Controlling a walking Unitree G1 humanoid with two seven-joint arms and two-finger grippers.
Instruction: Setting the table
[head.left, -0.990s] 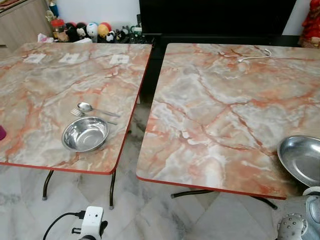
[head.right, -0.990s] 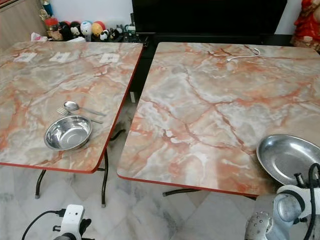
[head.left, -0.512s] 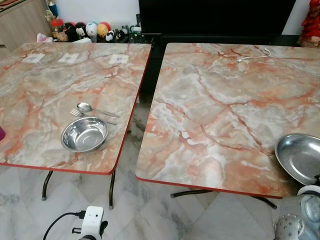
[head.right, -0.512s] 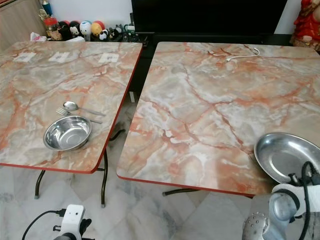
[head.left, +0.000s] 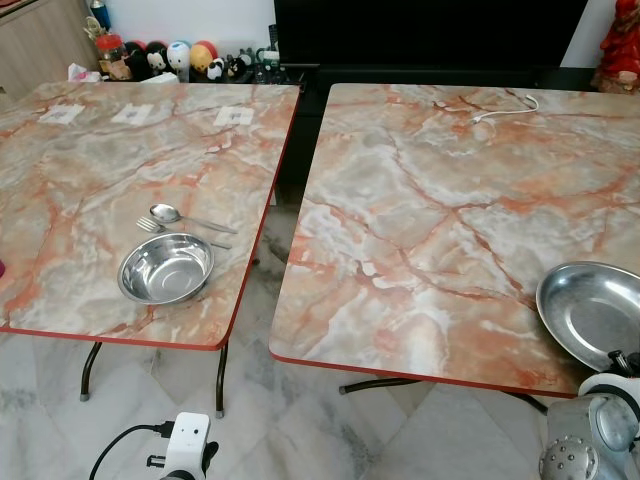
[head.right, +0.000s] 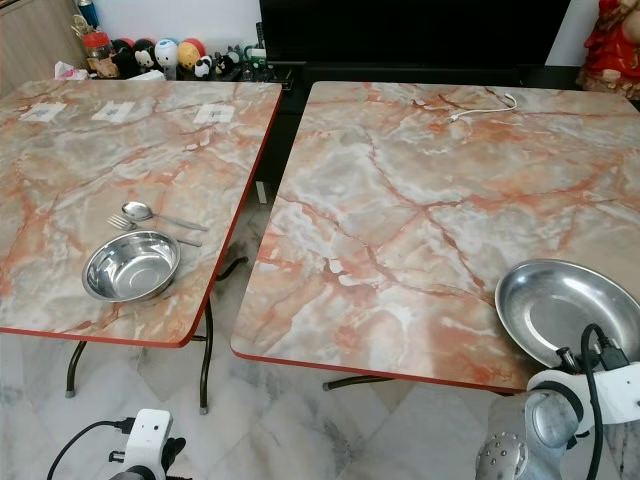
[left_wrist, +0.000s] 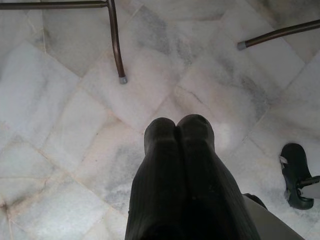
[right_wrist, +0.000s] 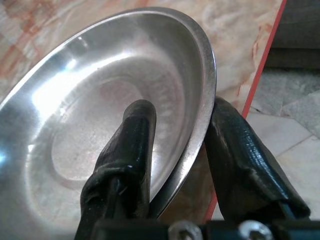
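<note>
Right wrist view shows the steel plate (right_wrist: 100, 100) pinched at its rim by the right gripper (right_wrist: 175, 125), one finger inside, one outside. In the eye views it sits at the lower right of the frame, over the right table (head.right: 420, 200) near its front edge. A bowl (head.right: 131, 266), spoon (head.right: 140, 212) and fork (head.right: 125, 223) lie on the left table (head.right: 100, 160). At lower left, the left gripper (left_wrist: 179, 130) hangs over the floor (left_wrist: 60, 125), fingers pressed together.

We see a steel bowl (head.left: 166, 269), spoon (head.left: 169, 214) and fork (head.left: 152, 226) on the left worktop (head.left: 90, 160); a white cable (head.right: 485, 106) lies on the right worktop (head.right: 400, 200), and a steel plate is held above it.
</note>
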